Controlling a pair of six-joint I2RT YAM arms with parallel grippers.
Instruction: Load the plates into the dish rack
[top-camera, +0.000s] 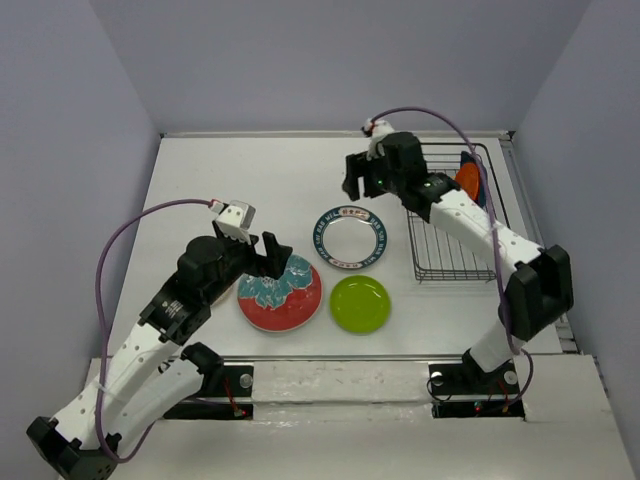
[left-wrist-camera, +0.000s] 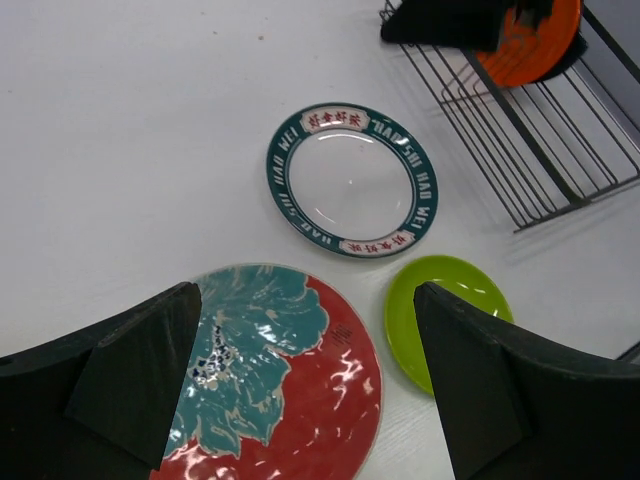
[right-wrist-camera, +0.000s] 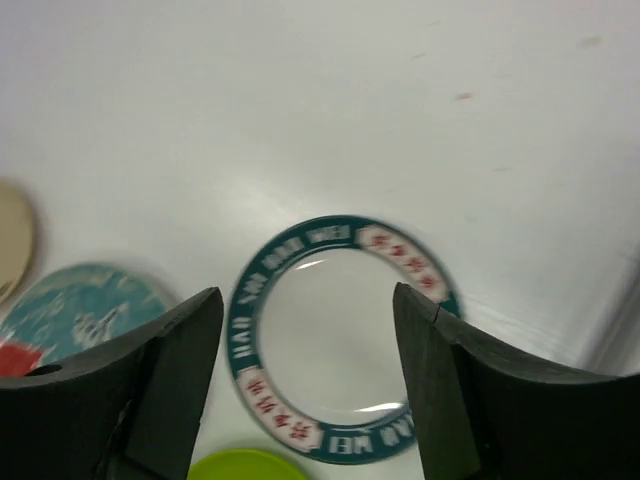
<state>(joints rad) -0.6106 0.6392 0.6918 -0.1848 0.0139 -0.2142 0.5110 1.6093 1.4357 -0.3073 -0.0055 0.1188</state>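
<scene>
My left gripper (top-camera: 268, 256) is open and empty, hovering over the far edge of the large red plate with teal flowers (top-camera: 285, 300); that plate fills the space between the fingers in the left wrist view (left-wrist-camera: 300, 390). The white plate with a dark blue rim (top-camera: 350, 237) lies flat at mid-table, the lime green plate (top-camera: 360, 303) just in front of it. My right gripper (top-camera: 355, 180) is open and empty above and behind the white plate (right-wrist-camera: 335, 345). The black wire dish rack (top-camera: 450, 250) at the right holds the orange plate (top-camera: 467, 181) upright, with a dark plate edge (top-camera: 482, 190) behind it.
A small beige plate (right-wrist-camera: 10, 240) shows at the left edge of the right wrist view; my left arm hides it from above. The table's raised edge runs behind and right of the rack. The rack's near half (left-wrist-camera: 545, 160) holds no plates.
</scene>
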